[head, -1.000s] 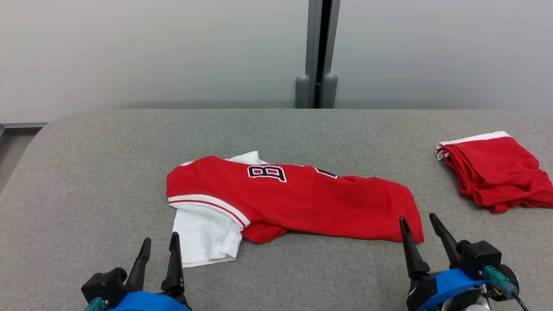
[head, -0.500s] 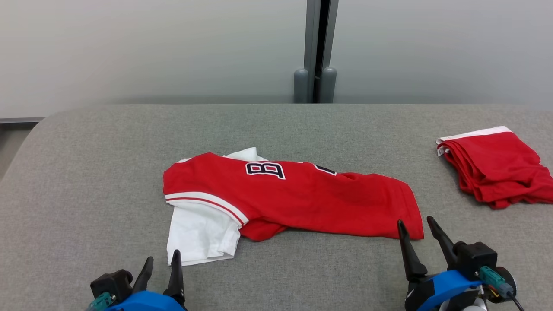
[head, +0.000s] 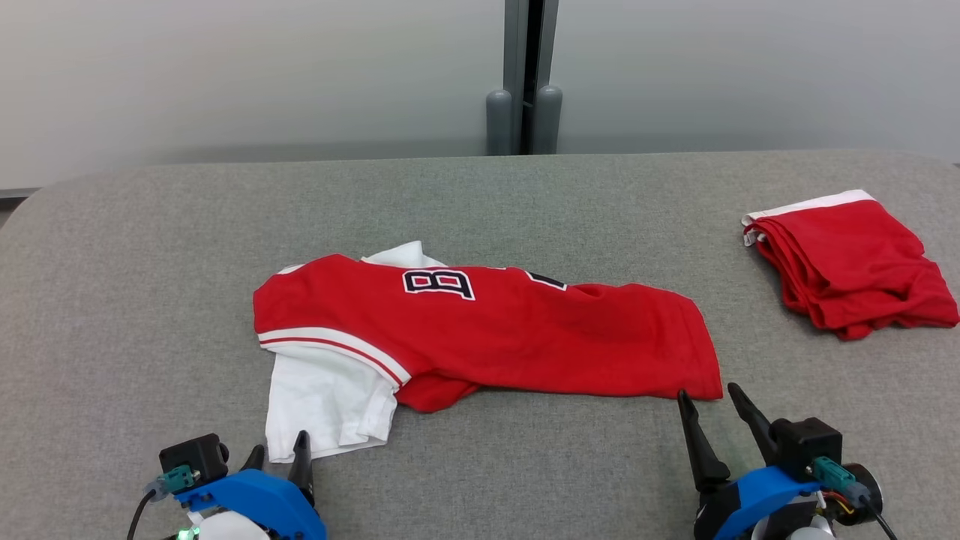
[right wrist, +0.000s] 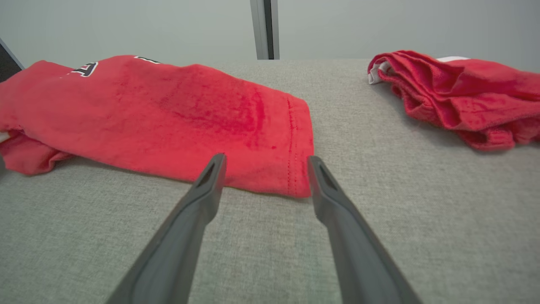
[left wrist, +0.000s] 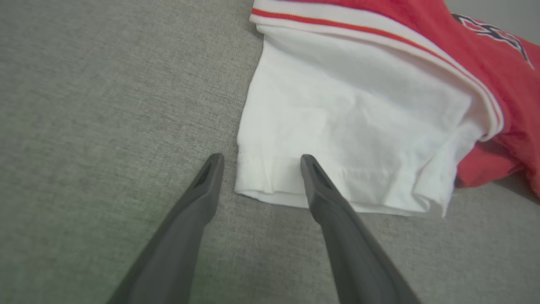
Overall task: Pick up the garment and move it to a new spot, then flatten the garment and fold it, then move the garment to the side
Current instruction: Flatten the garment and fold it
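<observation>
The garment (head: 487, 337) is a red jersey with dark lettering, white-and-red trim and a white sleeve (head: 322, 405); it lies folded lengthwise across the middle of the grey table (head: 150, 247). My left gripper (head: 279, 450) stands open just short of the white sleeve's near left corner (left wrist: 261, 177), fingers either side of that corner in the left wrist view. My right gripper (head: 709, 401) is open at the near right corner of the red hem (right wrist: 291, 169), with nothing between its fingers (right wrist: 211, 177).
A second red garment (head: 847, 262), folded with a white edge, lies at the table's right side and also shows as a red pile (right wrist: 455, 93) in the right wrist view. A grey wall with a dark vertical post (head: 525, 75) stands behind the table.
The head camera has tilted and turned, shifting the whole picture left and up. Both grippers sit lower in the picture; the left one has come down to the table top and turned. The garments lie unchanged.
</observation>
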